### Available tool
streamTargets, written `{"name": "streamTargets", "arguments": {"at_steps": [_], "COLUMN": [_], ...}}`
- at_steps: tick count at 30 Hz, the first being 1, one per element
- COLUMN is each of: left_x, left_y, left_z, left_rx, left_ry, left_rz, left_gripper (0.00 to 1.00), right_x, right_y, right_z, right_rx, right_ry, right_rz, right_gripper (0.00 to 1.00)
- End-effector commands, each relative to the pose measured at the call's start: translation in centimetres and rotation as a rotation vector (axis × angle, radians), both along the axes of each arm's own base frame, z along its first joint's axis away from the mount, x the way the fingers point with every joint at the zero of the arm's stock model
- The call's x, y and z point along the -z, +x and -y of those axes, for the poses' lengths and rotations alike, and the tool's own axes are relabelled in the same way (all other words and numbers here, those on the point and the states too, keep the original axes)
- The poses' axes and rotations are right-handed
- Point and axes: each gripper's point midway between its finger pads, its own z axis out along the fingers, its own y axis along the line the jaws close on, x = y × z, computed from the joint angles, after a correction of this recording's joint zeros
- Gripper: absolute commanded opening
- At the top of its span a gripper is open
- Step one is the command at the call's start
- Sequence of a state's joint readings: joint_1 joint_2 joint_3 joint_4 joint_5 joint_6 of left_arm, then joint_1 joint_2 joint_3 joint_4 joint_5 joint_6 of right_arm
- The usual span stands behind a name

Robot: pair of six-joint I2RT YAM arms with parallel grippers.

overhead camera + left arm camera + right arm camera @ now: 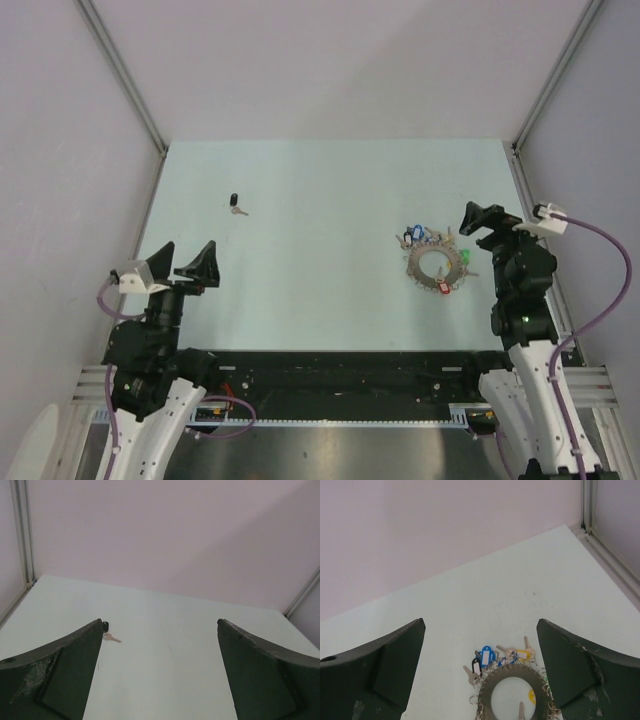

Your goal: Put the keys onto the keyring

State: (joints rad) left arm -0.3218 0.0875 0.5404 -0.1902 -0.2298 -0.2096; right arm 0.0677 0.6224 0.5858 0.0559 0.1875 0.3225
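The keyring (437,263), fringed with keys (486,655), is laid flat on the counter (330,200) just beside the right tool (485,222), whose jaws are spread and empty. 1 loose key (236,207) is seen well apart, ahead of the spread left tool (182,260), which is judged best placed for fetching it.

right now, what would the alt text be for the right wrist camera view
The right tool is open and empty, its two dark fingers framing a keyring that lies flat on the pale table at the bottom centre. Small keys with blue and yellow heads fan out from the ring's far edge, and a plain pinkish wall rises behind.
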Motion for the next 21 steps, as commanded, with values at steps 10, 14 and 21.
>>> {"name": "streamTargets", "arguments": {"at_steps": [10,14,21], "left_x": [-1.6,-1.4,-1.6], "left_y": [-3.3,-3.1,-3.5], "left_z": [-4.2,-4.5,-4.6], "left_rx": [-0.167,-0.186,-0.189], "left_ry": [-0.082,-0.080,-0.087], "left_rz": [0.157,0.139,0.164], "left_gripper": [1.00,1.00,1.00], "right_x": [-9.9,-11.0,-8.8], "right_y": [-9.2,-11.9,-14.6], "right_z": [0.8,1.4,3.0], "right_rx": [0.006,0.025,0.083], "right_ry": [-0.051,-0.119,-0.241], "right_rz": [0.237,0.259,0.223], "right_gripper": [1.00,1.00,1.00]}}
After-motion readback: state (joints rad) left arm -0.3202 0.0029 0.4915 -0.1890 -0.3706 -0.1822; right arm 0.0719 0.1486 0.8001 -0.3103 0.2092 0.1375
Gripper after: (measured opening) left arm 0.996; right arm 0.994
